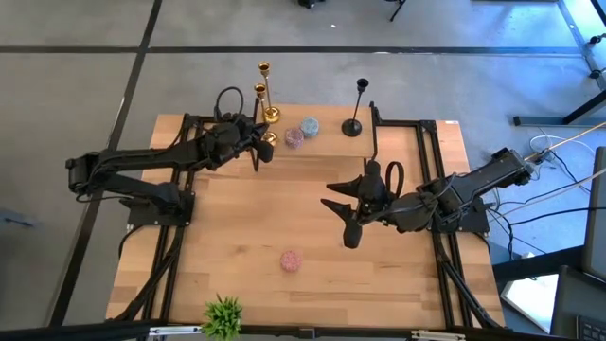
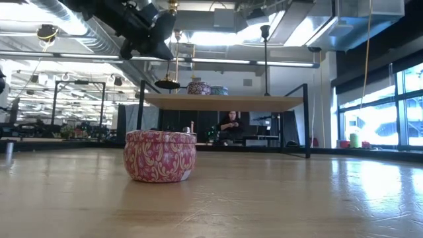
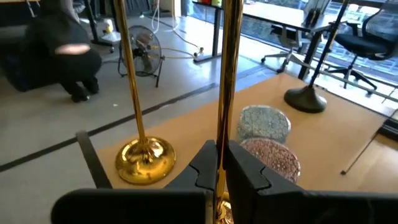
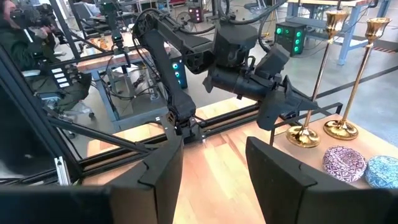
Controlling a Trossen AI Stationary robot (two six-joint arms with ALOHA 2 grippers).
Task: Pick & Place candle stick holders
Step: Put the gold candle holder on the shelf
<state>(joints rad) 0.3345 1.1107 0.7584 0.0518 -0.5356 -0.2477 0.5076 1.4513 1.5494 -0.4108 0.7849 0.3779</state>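
Two gold candle stick holders stand at the far left of a raised wooden shelf. My left gripper is shut on the nearer one. The other gold holder stands free on its round base just beyond it. The black holder stands on its base at the shelf's right end, and shows in the low view. My right gripper is open and empty over the middle right of the table. My left gripper pinches the gold holder's thin stem between its two fingers, partway up, well above the round base. The fingers come roughly level from the table's left and lie across the upright stem. Whether the base rests on the shelf, I cannot tell.
Two round tins sit on the shelf between the gold holders and the black one. A pink patterned tin sits on the table nearer the front. A small green plant stands at the front edge. A person shows in the room beyond.
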